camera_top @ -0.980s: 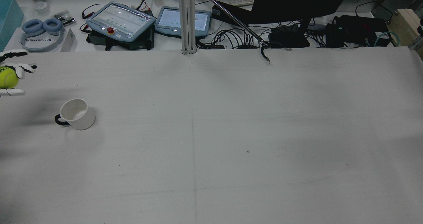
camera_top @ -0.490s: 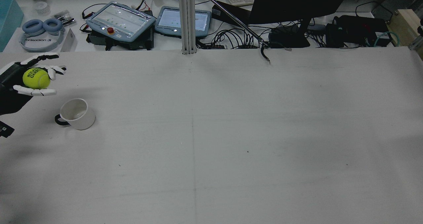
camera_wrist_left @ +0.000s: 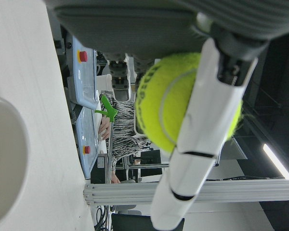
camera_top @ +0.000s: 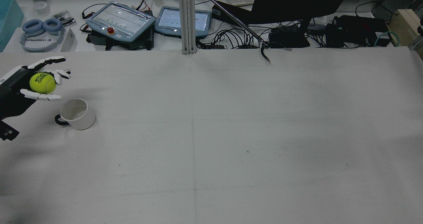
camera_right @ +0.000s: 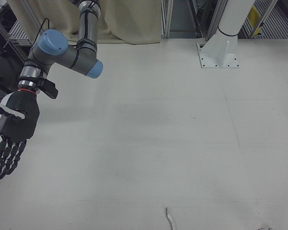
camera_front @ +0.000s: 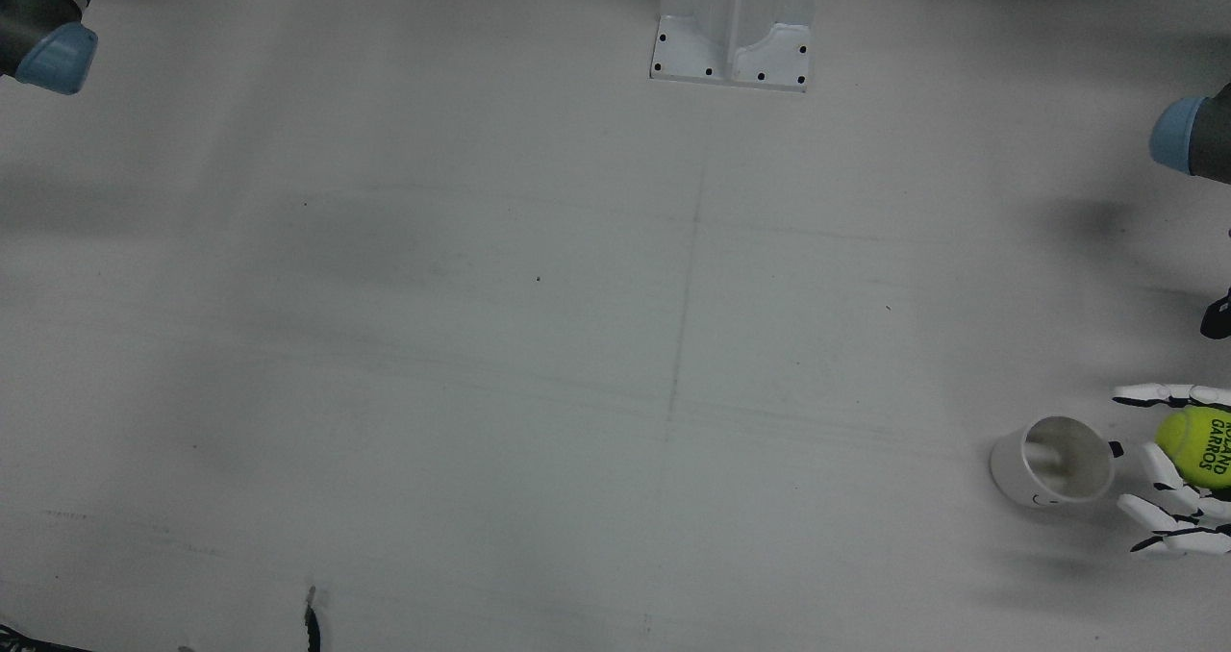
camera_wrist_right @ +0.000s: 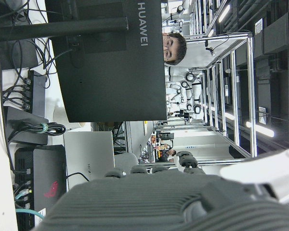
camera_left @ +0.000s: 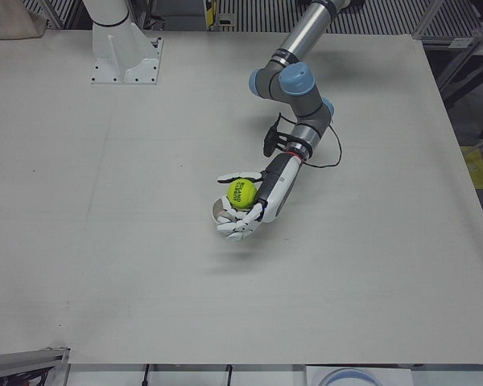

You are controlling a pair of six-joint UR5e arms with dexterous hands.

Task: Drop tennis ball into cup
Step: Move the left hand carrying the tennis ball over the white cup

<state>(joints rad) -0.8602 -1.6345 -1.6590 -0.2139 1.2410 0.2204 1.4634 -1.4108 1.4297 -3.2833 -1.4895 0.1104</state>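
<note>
My left hand (camera_top: 31,83): fingers wrapped around the tennis ball (camera_top: 42,83), holding it above the table (camera_top: 231,134).
Ball: in my grip, just beside the cup (camera_top: 78,113), not over its mouth.
Cup: upright, white, dark handle, standing on the table.
My right hand (camera_right: 12,132): off to the far side, fingers straight and spread, holding nothing.

Yellow-green tennis ball (camera_top: 42,83) (lettered) hangs just beside upright white cup (camera_top: 78,114), black-handled.
</note>
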